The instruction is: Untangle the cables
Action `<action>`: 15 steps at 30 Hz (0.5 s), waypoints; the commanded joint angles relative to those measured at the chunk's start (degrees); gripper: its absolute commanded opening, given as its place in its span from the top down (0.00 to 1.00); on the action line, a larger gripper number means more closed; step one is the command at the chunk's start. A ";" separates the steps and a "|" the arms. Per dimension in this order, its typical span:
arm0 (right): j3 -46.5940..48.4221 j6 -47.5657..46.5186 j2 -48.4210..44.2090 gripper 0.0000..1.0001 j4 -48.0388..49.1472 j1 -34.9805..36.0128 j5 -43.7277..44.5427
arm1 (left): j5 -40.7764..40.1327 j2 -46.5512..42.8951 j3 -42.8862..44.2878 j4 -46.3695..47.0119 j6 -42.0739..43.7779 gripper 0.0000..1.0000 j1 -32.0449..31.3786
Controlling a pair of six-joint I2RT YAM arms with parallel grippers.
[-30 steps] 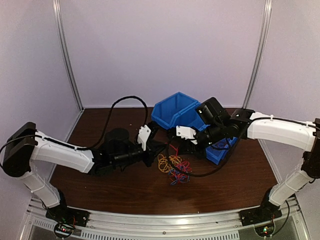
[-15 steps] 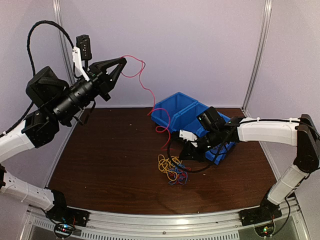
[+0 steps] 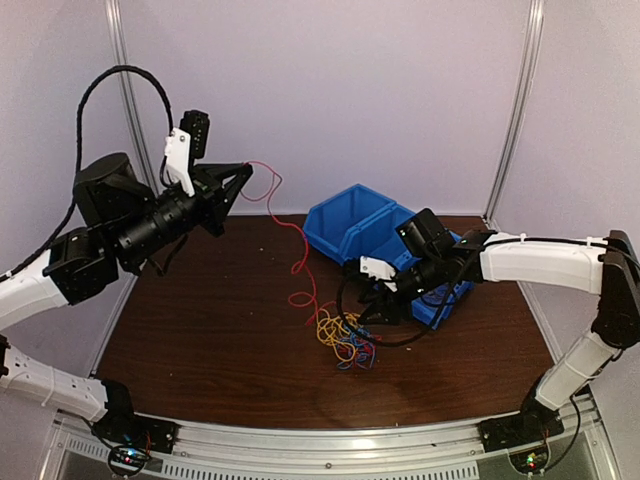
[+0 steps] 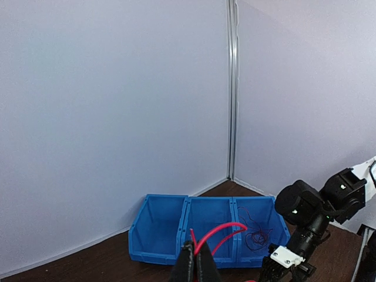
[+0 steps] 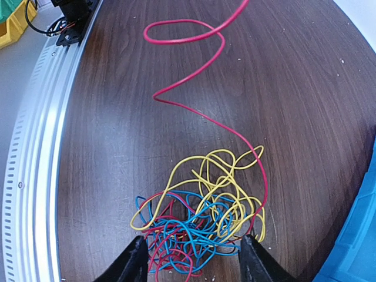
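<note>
**Sam:** What do you see on the left?

**Me:** My left gripper (image 3: 243,172) is high in the air, well to the left of the row of three blue plastic bins (image 3: 345,225). Its fingers are pinched tight on one end of a long thin red wire (image 3: 292,238).

**Sam:** Where does that wire go?

**Me:** It hangs down in loose curls past the left end of the bins. Then it runs into the heap of thin red, yellow and blue wires (image 3: 345,340). The heap lies on the dark brown wooden table (image 3: 220,330), just in front of the bins.

**Sam:** And on the right?

**Me:** My right gripper (image 5: 194,261) is low, in front of the bins, right over the heap. Its fingers are spread wide, one on each side of the heap's edge. They hold nothing. I cannot tell if they touch a wire.

**Sam:** How will the wires feel?

**Me:** Very light and floppy, I think. They bend easily and spring back a little. They look smooth, so a weak pinch may slip. If I pull one, the whole heap may drag along.

**Sam:** Where would you grab?

**Me:** On a loop that sticks out at the edge, like a yellow one. I would not grab in the middle, where they all cross.
</note>
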 commanded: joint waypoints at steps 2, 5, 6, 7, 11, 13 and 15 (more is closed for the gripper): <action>1.89 -2.24 -0.19 0.40 1.44 0.16 2.12 | -2.36 -1.15 8.29 -2.57 2.64 1.00 0.05; 3.61 -2.16 2.37 0.35 4.01 0.18 2.85 | -2.59 -1.27 10.83 -3.01 3.56 1.00 0.01; 4.64 -1.72 3.60 0.35 4.59 0.21 2.99 | -2.75 -1.34 11.48 -3.02 3.85 1.00 0.04; 6.05 -1.43 5.12 0.35 4.86 0.25 2.81 | -2.97 -1.51 12.03 -4.51 3.97 1.00 0.06; 11.08 -0.54 11.96 0.34 5.21 0.81 0.87 | -3.62 -2.58 13.22 -5.00 4.30 1.00 0.05; 13.19 0.59 14.96 0.35 6.05 1.05 -0.23 | -4.26 -3.18 13.66 -5.40 4.63 1.00 0.02; 15.78 1.36 17.90 0.48 5.68 1.06 -1.61 | -5.18 -3.84 13.87 -5.84 4.65 1.00 0.10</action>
